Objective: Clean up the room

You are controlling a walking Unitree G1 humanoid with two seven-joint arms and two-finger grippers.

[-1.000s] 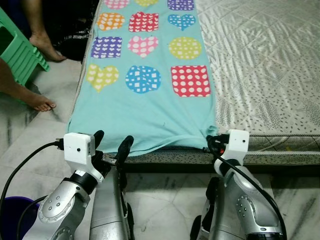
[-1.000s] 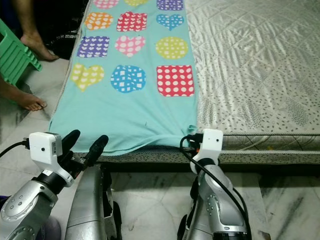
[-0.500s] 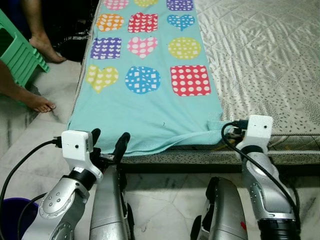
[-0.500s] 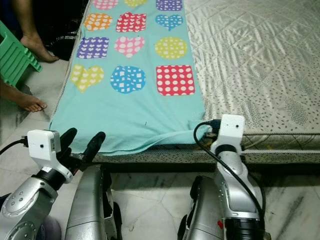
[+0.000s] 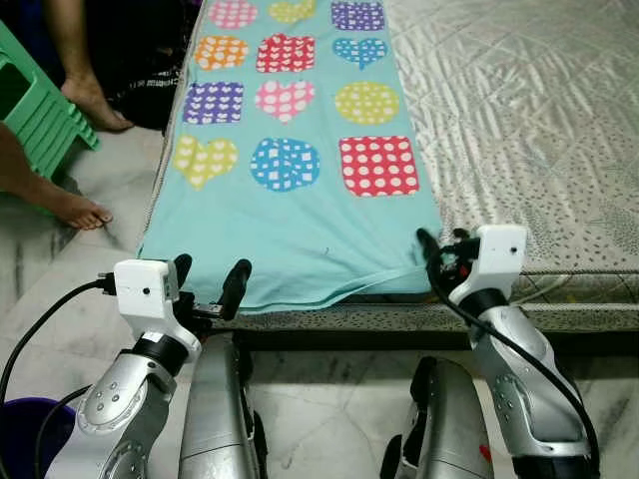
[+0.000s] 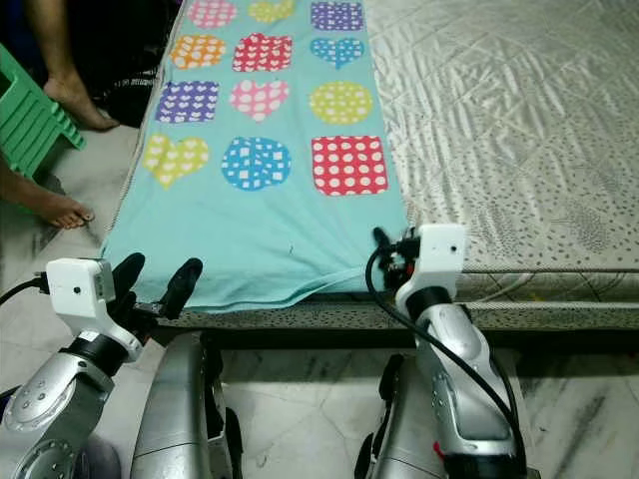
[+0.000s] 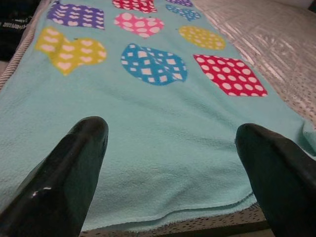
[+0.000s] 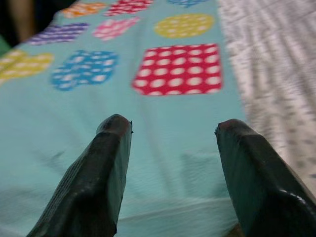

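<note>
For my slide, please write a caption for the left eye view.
Both open grippers, left gripper and right gripper, poised at the near edge of a turquoise patterned blanket on the bed.

Home bedroom: mattress (image 5: 519, 130), marble floor (image 5: 90, 259)

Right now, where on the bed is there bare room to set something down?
Free: the grey quilted mattress, right of the turquoise blanket. Crowded: the near edge, where the open left gripper and open right gripper sit at the blanket's hem.

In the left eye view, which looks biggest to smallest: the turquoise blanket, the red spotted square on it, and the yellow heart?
1. Turquoise blanket
2. Red spotted square
3. Yellow heart, though only slightly smaller than the square.
</note>
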